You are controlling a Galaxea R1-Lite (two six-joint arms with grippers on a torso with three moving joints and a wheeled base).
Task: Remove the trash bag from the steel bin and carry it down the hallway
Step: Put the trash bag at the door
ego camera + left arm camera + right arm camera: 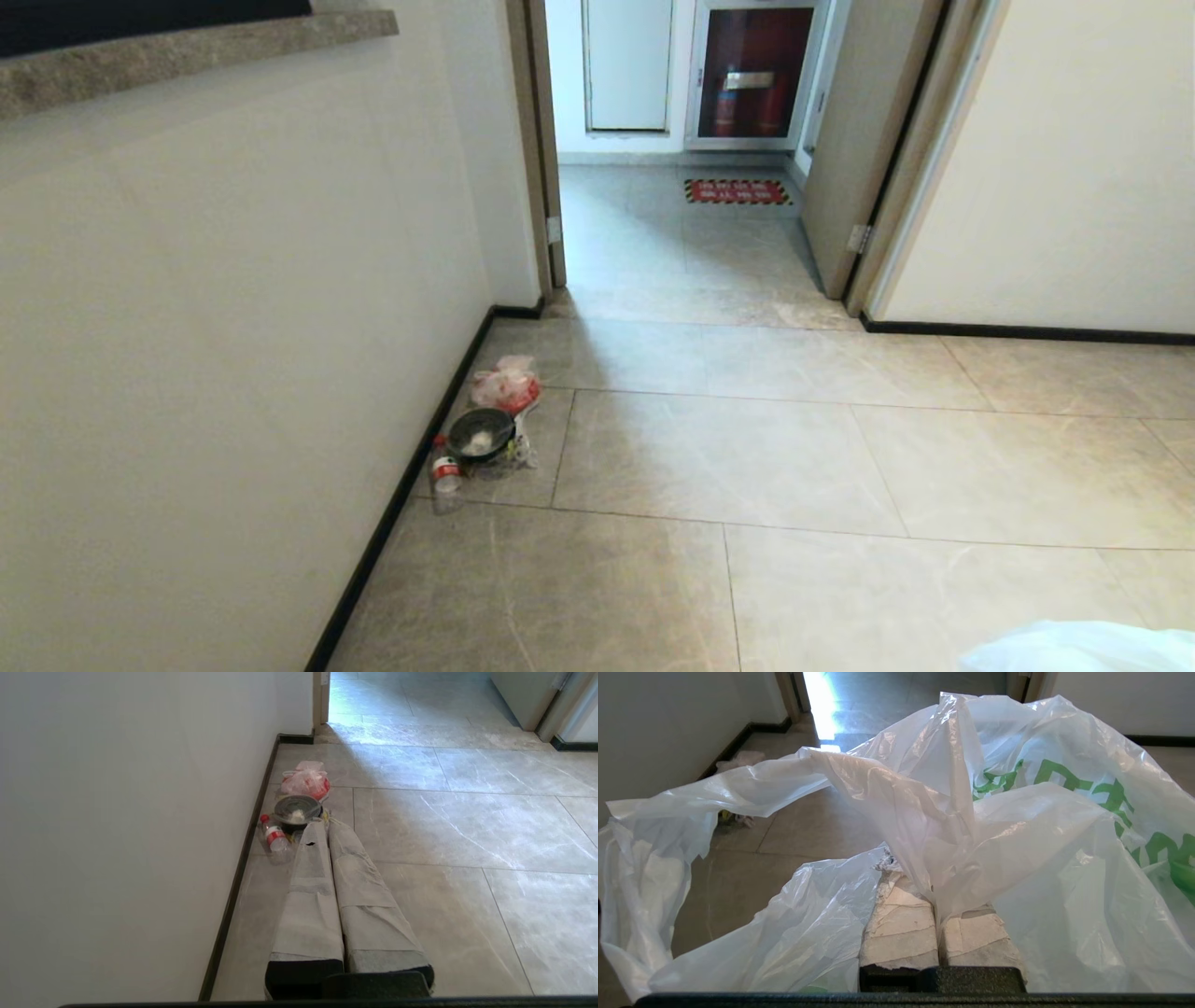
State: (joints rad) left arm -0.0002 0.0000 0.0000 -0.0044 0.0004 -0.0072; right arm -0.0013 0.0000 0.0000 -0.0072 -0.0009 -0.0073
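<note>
Clamped tight on a gathered fold of thin plastic, the right gripper (936, 891) is holding the trash bag (1017, 826), its 2 tape-wrapped fingers (901, 924) pressing together with the white film pinched between them. In the right wrist view the see-through bag is billowing out over and around the gripper, green print showing across one side. From the head view only a pale corner of the bag (1083, 649) is showing at the lower right edge of the picture, close in front of the robot.

Beside it, the left gripper (327, 826) is pointing out over the floor with its 2 padded fingers (308, 896) lying shut against each other and gripping nothing.

Ahead, the hallway (747, 448) of grey marble-look tiles is running toward an open doorway, where a red and black floor mat (738, 191) is lying before a glass-fronted cabinet (752, 75). Against the left wall's black baseboard (401, 495), a small heap of litter is resting: a reddish-pink plastic bag (506, 383), a dark round bowl (481, 432) just in front of it, and a clear bottle (446, 476) with a red label touching the bowl's near side.
</note>
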